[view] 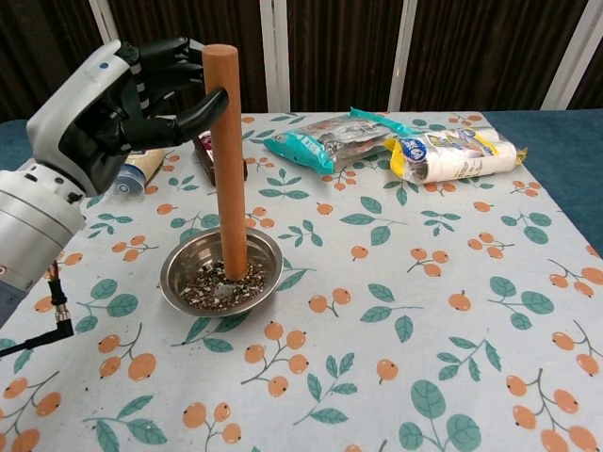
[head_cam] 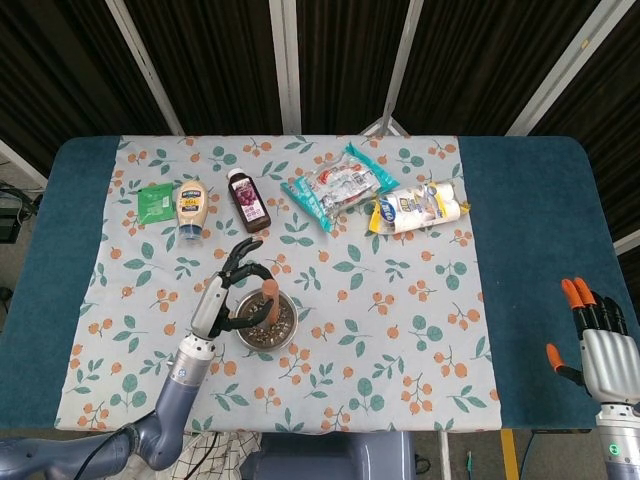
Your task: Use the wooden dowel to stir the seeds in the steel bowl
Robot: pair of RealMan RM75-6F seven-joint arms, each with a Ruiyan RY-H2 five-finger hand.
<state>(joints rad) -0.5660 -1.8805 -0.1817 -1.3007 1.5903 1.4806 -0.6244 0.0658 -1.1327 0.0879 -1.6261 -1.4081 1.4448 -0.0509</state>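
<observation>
You have one round steel bowl (view: 179,273) near the left, with one upright cylindrical wooden dowel (view: 227,160) standing in its one scatter of dark seeds (view: 212,285). Along the far edge of the one floral tablecloth (head_cam: 400,300) you can count five grocery items: one small green sachet (head_cam: 154,201), one cream squeeze bottle (head_cam: 190,208), one dark red bottle (head_cam: 246,200), one clear teal-edged snack bag (head_cam: 338,186) and one yellow-and-blue wrapped pack (head_cam: 417,208). You also have two robot hands, the black left hand (view: 122,99) and the grey, orange-tipped right hand (head_cam: 602,345).
</observation>
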